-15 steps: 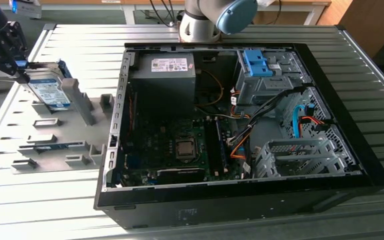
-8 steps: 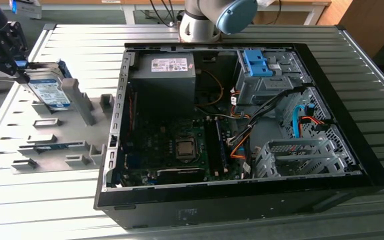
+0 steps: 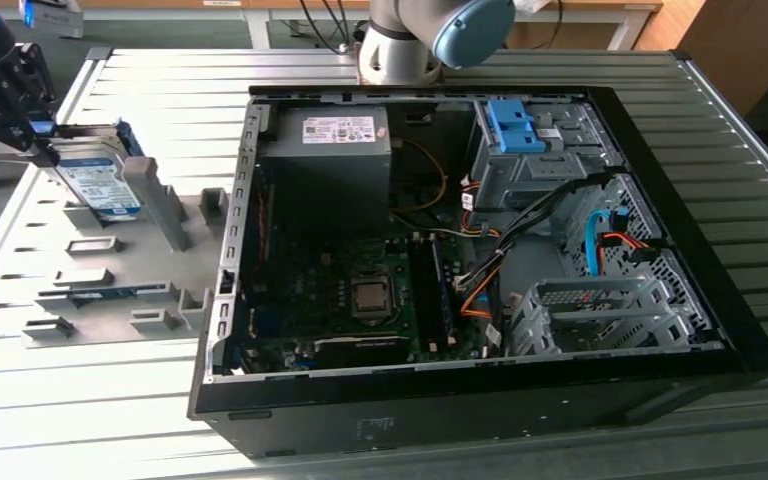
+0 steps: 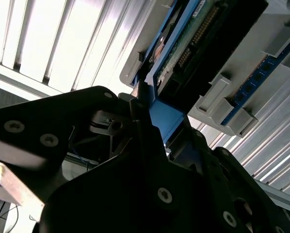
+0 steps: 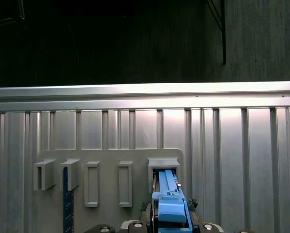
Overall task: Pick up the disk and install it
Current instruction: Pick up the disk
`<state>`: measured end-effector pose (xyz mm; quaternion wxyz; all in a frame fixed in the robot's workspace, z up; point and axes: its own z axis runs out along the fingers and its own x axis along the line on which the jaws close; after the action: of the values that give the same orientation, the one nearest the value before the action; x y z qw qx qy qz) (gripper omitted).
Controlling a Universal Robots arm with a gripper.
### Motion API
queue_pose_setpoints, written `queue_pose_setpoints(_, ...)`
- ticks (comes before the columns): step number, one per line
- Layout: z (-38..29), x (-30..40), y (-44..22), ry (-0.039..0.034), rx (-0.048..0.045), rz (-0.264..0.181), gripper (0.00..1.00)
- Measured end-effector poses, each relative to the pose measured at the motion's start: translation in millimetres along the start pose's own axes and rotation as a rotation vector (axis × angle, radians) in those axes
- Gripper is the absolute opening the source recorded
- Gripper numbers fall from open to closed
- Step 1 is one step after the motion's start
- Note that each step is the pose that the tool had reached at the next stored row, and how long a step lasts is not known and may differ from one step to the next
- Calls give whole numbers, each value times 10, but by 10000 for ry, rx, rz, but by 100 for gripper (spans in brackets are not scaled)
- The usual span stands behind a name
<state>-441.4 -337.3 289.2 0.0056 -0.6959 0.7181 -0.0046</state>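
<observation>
The disk [image 3: 99, 186], silver with a white-and-blue label and a blue carrier bracket, stands on edge in a slot of the grey holder plate [image 3: 157, 255] at the exterior view's left, outside the computer case. My black gripper [image 3: 45, 148] is at its upper end, shut on the blue bracket. In the second wrist view the dark fingers [image 4: 141, 109] press on the blue bracket [image 4: 164, 119], with the disk's circuit-board side [image 4: 193, 39] beyond. The first wrist view shows the blue bracket [image 5: 171, 204] standing in its slot.
The open black computer case [image 3: 704, 300] lies in the middle of the ribbed metal table [image 3: 64, 410]. Inside are a grey power-supply box [image 3: 336, 135], the motherboard [image 3: 344, 300], orange and black cables and a grey drive cage [image 3: 544, 165] with a blue clip [image 3: 514, 125]. A blue memory stick [image 3: 104, 292] sits in the holder plate.
</observation>
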Motion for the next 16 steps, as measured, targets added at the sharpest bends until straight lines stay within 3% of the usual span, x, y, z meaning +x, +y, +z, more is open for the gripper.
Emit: queue_pose_setpoints(16, -44, 0, -1, 3, 0, 0, 37)
